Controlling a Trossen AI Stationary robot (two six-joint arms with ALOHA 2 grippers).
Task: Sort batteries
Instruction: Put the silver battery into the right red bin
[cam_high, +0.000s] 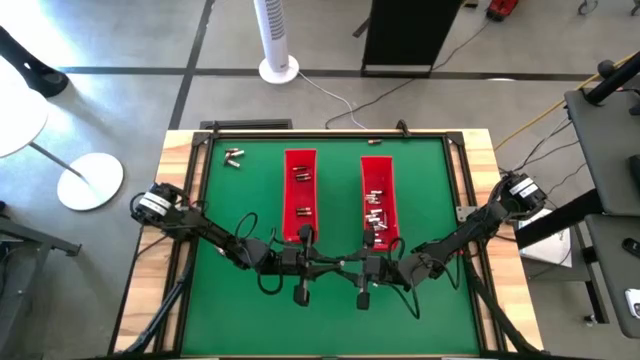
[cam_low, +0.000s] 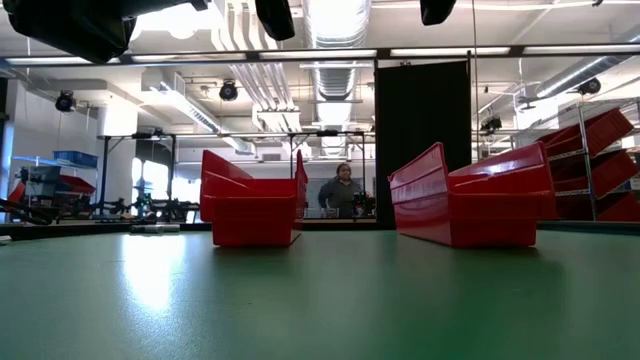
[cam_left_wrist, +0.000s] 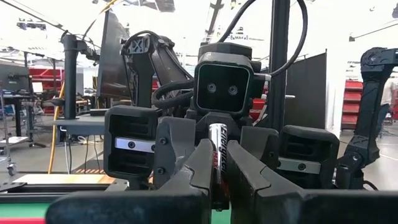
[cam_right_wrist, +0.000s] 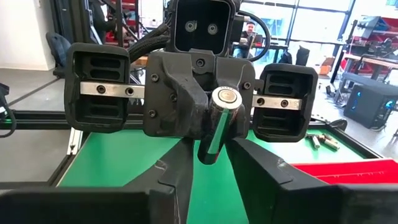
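Battery (cam_left_wrist: 217, 155) stands clamped between left gripper's (cam_left_wrist: 218, 180) fingers.

both grippers (cam_high: 335, 264) meet below red trays (cam_high: 300, 195)

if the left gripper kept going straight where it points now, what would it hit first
Most likely the right gripper. The left gripper points across the table straight at it, fingers shut on a battery held upright between the two. The gap looks very small, though exact depth is hard to judge.

Black arms, looped black cables, white-labelled base joints, screws, tapered dark fingers (cam_left_wrist: 202, 171).
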